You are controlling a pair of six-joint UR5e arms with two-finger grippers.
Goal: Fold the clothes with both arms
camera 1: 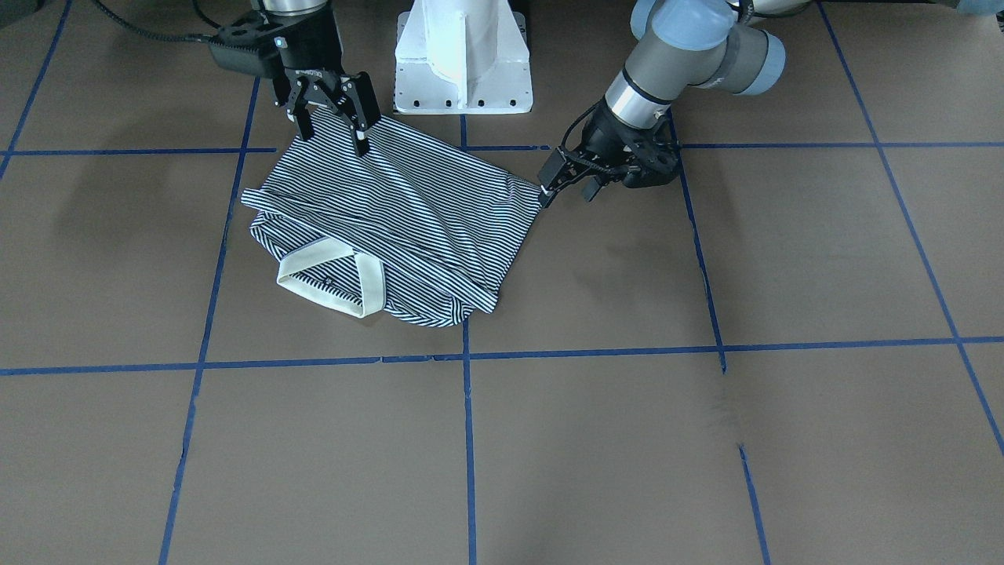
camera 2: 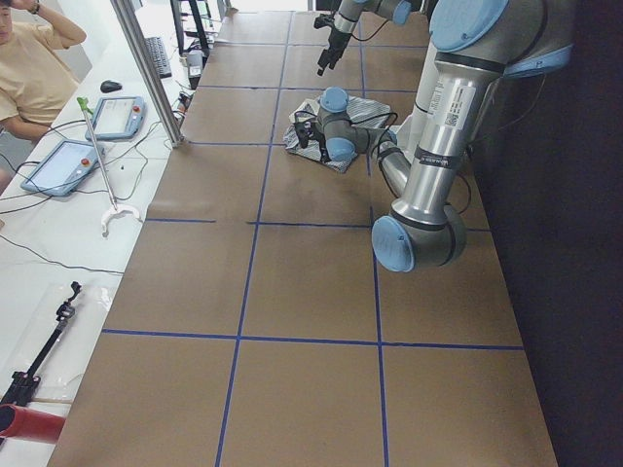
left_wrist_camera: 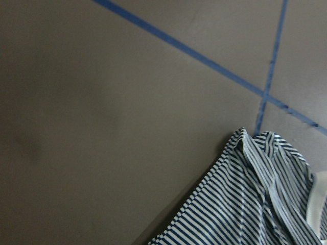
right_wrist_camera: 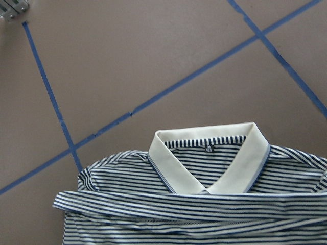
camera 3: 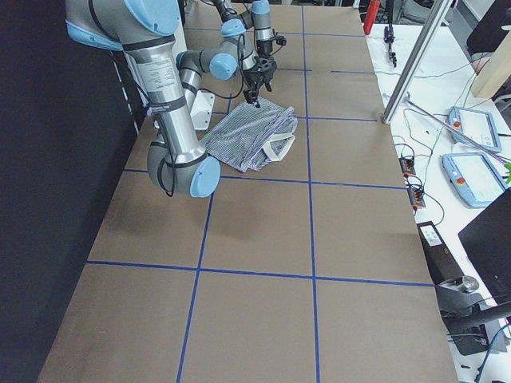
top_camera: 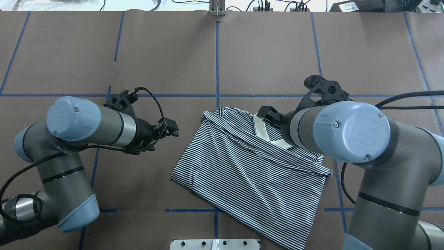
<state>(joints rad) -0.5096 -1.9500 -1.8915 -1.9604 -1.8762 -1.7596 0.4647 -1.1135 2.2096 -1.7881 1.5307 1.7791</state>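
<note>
The striped polo shirt [camera 1: 408,212] lies partly folded on the brown table, its cream collar [camera 1: 314,253] on the side away from the robot. It also shows in the overhead view [top_camera: 249,173] and both wrist views [left_wrist_camera: 255,204] [right_wrist_camera: 179,214]. My right gripper [camera 1: 335,141] hangs open high above the shirt, fingers spread wide. My left gripper [camera 1: 569,192] is open too, its fingertips in the air, clear of the shirt's corner on my left. In the overhead view the left gripper [top_camera: 171,130] looks apart from the cloth. No fingers show in the wrist views.
The white pedestal base [camera 1: 463,63] stands just behind the shirt. Blue tape lines [camera 1: 468,439] divide the brown table into squares. A person [camera 2: 34,68] sits at a side bench with control pendants [camera 2: 68,161] and cables.
</note>
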